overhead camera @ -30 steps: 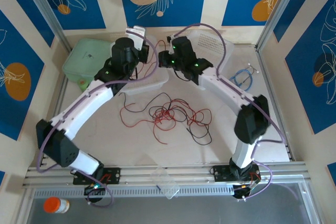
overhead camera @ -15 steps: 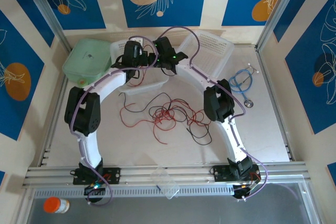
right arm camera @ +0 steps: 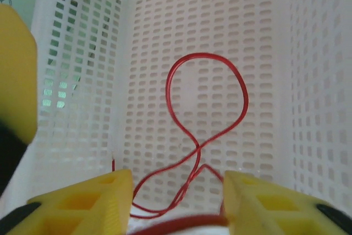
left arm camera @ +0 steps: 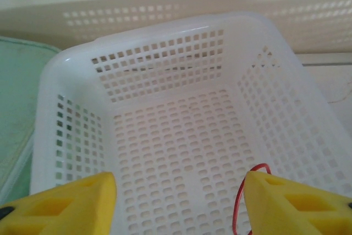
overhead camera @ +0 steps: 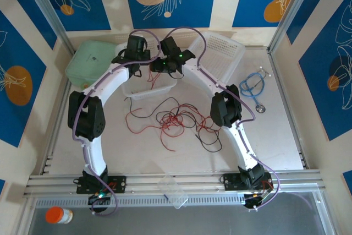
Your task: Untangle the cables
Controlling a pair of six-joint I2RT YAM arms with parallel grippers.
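— Over the white perforated plastic basket (left arm camera: 71, 59)?
— Left end effector (left arm camera: 177, 185), right end effector (right arm camera: 177, 182): fingers apart. Thin red cable (right arm camera: 242, 89) loops inside; red-and-black cable tangle (overhead camera: 176, 119) lies mid-frame on worktop (overhead camera: 275, 136).

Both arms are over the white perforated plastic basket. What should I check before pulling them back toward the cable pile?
1. Left gripper open, nothing in its grasp: ok.
2. Right gripper open: ok.
3. Thin red cable looped inside the white perforated plastic basket: ok.
4. That cable free of the right gripper: cannot tell; a red strand crosses low between its jaws.
5. Pile of red and black cables on the table separated: not ok, tangled.
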